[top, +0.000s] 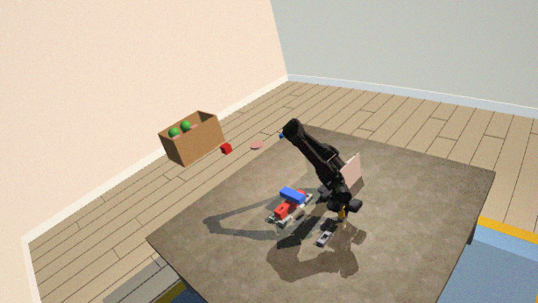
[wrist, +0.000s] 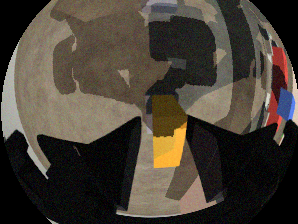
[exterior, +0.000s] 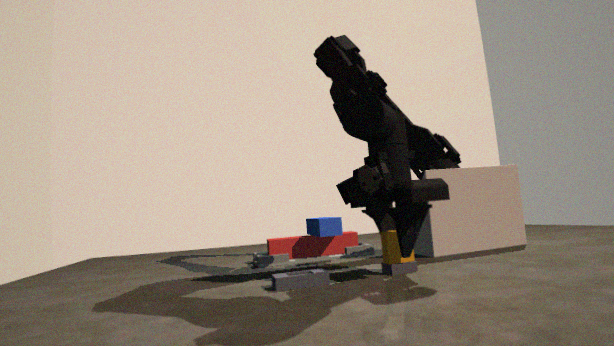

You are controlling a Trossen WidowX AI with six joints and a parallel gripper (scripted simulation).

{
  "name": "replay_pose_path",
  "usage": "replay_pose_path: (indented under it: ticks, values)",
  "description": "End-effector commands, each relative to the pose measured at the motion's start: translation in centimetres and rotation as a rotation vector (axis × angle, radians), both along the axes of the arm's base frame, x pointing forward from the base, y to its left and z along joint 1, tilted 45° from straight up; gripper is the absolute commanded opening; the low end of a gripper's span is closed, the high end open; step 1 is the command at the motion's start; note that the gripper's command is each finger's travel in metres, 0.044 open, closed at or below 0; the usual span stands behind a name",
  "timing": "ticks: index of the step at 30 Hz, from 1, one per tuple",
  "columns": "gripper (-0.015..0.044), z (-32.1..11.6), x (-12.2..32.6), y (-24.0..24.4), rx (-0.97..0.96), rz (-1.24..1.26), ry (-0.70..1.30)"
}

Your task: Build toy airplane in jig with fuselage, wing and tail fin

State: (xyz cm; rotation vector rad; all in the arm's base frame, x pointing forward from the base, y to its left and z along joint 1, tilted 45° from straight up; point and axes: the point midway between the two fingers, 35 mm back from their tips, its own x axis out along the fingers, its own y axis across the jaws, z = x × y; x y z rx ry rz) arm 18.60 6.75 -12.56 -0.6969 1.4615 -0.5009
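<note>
The red fuselage [top: 281, 211] [exterior: 285, 247] [wrist: 280, 60] lies level in the grey cradle [exterior: 275, 259]. The blue wing [top: 292, 194] [exterior: 325, 227] [wrist: 286, 102] sits crosswise on top of it; its tab is hidden. The yellow tail fin [top: 342, 214] [exterior: 391, 247] [wrist: 167, 150] stands upright in a small grey holder [exterior: 400, 269], apart from the fuselage. My gripper [top: 343, 210] [exterior: 399, 245] [wrist: 162, 120] is low, its partly closed fingers on either side of the fin. The wrist view shows a gap between the left finger and the fin; the right finger is close against it.
A second grey holder [top: 323, 239] [exterior: 300, 280] with an opening stands near the fin's holder. A pale upright block [top: 351, 170] [exterior: 475, 210] stands behind the gripper. A brown box [top: 199, 142] with green balls and a red cube [top: 226, 148] are off the table.
</note>
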Motion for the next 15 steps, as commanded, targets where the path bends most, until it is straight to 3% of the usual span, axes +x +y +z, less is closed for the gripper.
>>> replay_pose_path:
  ticks: [1, 10, 15]
  values:
    - [0.0099, 0.0, 0.05, -0.05, -0.003, 0.005, 0.0]
    - [0.0, 0.0, 0.05, -0.05, -0.003, 0.005, 0.0]
    - [0.0, 0.24, 0.55, 0.86, 0.019, 0.025, -0.023]
